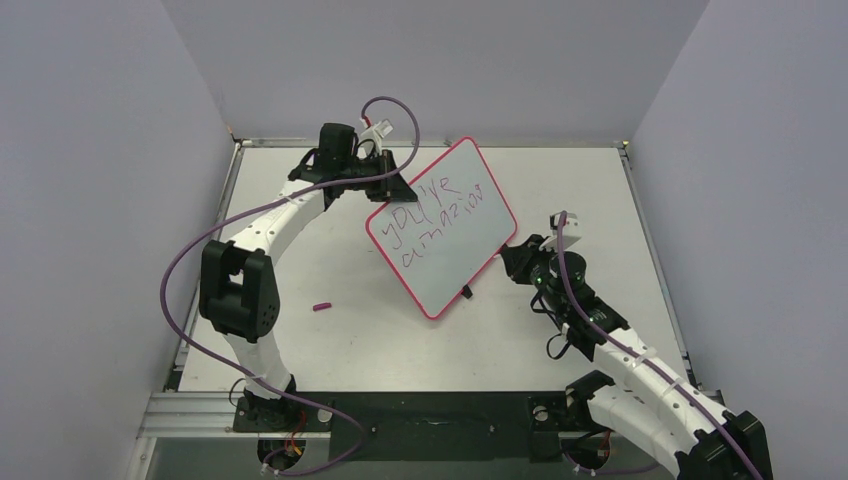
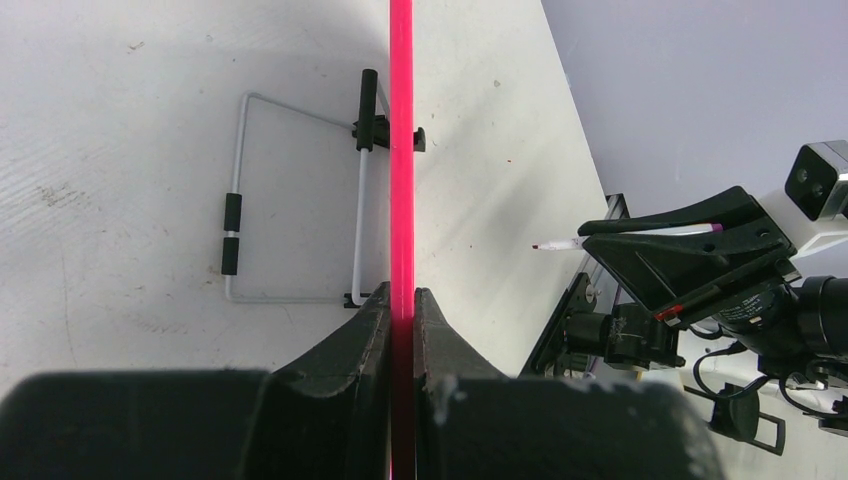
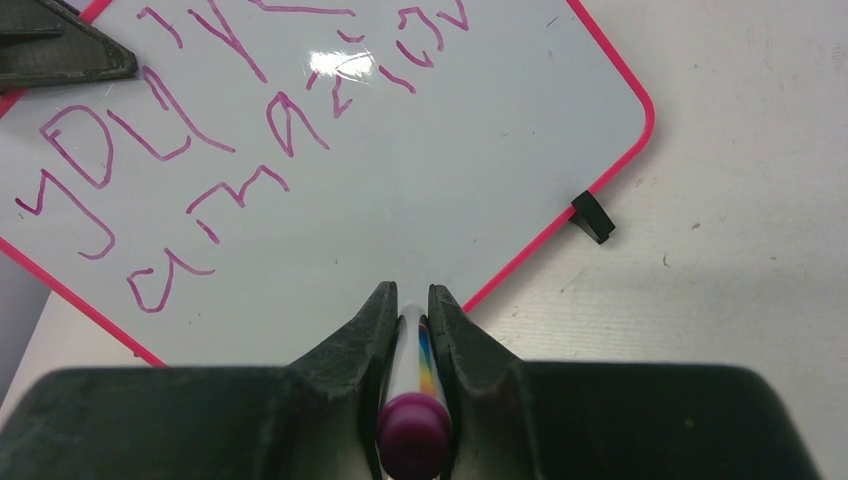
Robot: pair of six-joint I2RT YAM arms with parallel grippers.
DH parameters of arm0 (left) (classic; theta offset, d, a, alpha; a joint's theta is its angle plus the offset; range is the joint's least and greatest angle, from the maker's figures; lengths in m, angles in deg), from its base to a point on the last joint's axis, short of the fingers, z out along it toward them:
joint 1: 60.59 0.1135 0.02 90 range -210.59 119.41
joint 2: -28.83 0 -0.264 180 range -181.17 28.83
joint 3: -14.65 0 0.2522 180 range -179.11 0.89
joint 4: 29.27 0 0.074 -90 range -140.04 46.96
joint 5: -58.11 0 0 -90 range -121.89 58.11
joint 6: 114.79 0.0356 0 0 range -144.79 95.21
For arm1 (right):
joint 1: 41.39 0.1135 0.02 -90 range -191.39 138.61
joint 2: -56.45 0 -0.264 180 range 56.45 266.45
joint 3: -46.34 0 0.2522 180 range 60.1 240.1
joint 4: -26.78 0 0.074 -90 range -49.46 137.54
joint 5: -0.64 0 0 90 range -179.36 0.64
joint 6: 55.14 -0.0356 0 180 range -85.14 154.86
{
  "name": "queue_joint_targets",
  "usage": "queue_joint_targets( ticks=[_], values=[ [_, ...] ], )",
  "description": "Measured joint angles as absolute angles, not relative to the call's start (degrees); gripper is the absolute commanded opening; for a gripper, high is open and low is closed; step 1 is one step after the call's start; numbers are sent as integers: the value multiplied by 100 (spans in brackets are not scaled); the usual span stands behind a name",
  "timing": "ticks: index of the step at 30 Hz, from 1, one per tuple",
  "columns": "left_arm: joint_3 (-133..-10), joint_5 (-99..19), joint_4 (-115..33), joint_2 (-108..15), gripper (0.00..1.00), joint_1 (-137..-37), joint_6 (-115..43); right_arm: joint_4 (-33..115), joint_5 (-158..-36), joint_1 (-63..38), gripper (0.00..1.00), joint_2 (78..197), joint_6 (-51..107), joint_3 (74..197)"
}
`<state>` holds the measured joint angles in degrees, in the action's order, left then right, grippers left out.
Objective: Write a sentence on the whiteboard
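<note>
**Whiteboard** [image 1: 445, 228]: it sits over the middle of the worktop [image 1: 340, 340], turned diagonally and tilted, with its written face toward the overhead camera. Whether its lowest corner rests on the worktop cannot be determined.

**Left claw** [image 1: 390, 190]: it is positioned at the board's upper-left edge. The left wrist view shows the board edge-on as a red-pink line. The 2 fingers [image 2: 372, 320] are pressed against the rim, 1 on each face. This claw is clamped on the whiteboard.

**Wire stand** [image 2: 232, 215]: it is seen on the rear side of the board and joins the rim at a black fitting. It has 2 short black sleeves on its outer bar.

**Sentence** [image 1: 437, 213]: the lettering is reddish-purple and scrawled, in 2 visible lines. The upper line reads roughly "you're" and the lower roughly "amazing". The right wrist view shows the area of the board below these lines unmarked.

**Right claw** [image 1: 512, 253]: it is just beside the board's lower-right edge. Its fingers are closed on a marker pen [image 3: 418, 350] that has a white barrel, a multicoloured stripe and a purple rear end. In the left wrist view the pen's tip stands apart from the board face, not touching it.

**Black clip** [image 3: 592, 216]: it is fixed on the rim along the lower-right edge.

**Small magenta piece** [image 1: 321, 307]: it lies on the worktop left of the board and apart from it. It is the marker pen's cap.
</note>
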<state>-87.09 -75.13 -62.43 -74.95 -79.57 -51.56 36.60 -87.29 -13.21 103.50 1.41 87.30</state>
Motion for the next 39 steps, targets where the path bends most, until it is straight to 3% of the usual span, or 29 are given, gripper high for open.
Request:
queue_joint_targets(
  ticks=[39],
  values=[
    [-8624, -7454, -6018, -7495, 0, -8016, -5199, 3531, -8834, -1321, 0, 10452, 274, 8684]
  ],
)
